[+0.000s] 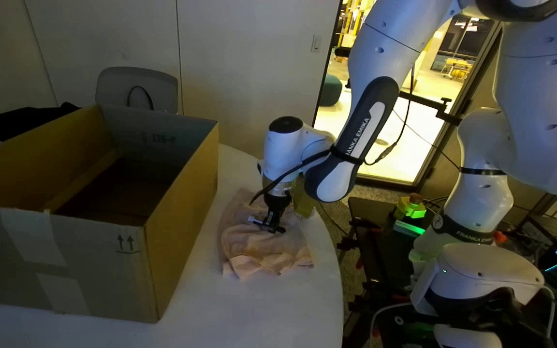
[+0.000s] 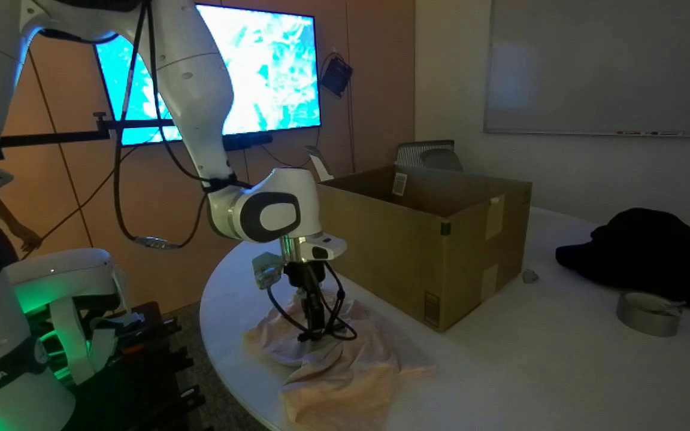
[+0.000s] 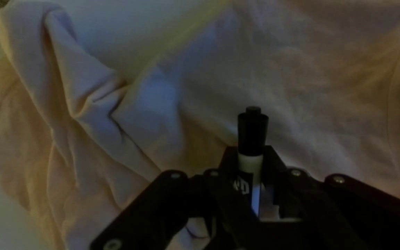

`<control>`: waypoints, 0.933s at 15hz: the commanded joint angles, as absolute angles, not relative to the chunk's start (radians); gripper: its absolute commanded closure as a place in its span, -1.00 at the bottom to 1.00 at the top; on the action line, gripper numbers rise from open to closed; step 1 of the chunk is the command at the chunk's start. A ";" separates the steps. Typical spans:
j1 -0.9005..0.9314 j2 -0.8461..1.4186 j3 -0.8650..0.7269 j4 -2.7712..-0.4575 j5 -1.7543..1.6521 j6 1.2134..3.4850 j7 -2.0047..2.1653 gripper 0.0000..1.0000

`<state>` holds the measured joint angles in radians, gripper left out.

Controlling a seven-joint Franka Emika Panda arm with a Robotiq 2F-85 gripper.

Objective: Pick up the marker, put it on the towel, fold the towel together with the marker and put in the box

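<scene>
Peach-pink towel (image 1: 269, 256), rumpled | gripper (image 3: 251, 158) clamped on marker (image 3: 252, 133) over it | risk: released on uneven folds (image 3: 94, 93), marker could roll away

In an exterior view, black fabric (image 2: 650, 257) lies by the far edge of the table (image 2: 548, 383), a tape roll (image 2: 646, 321) near it.
</scene>
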<state>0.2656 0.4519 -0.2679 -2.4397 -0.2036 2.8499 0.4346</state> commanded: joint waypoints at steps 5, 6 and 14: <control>0.324 0.415 -0.313 -2.446 -0.217 2.842 0.490 -0.68; 0.358 0.393 -0.342 -2.458 -0.243 2.847 0.513 -0.86; 0.379 0.310 -0.221 -2.476 -0.251 2.902 0.518 -1.00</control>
<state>0.4163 0.3290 -0.3090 -2.4589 -0.2934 2.8581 0.5323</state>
